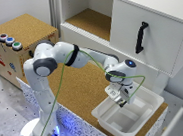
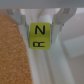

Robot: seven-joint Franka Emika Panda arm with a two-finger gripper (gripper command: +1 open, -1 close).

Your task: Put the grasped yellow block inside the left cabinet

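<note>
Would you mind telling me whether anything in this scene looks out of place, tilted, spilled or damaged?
Nothing stands out. The yellow block sits squarely between the gripper fingers above the white tray, which looks empty and undamaged. The left cabinet is open with a bare cork floor.

Exterior view high, wide; wrist view close on yellow block.
</note>
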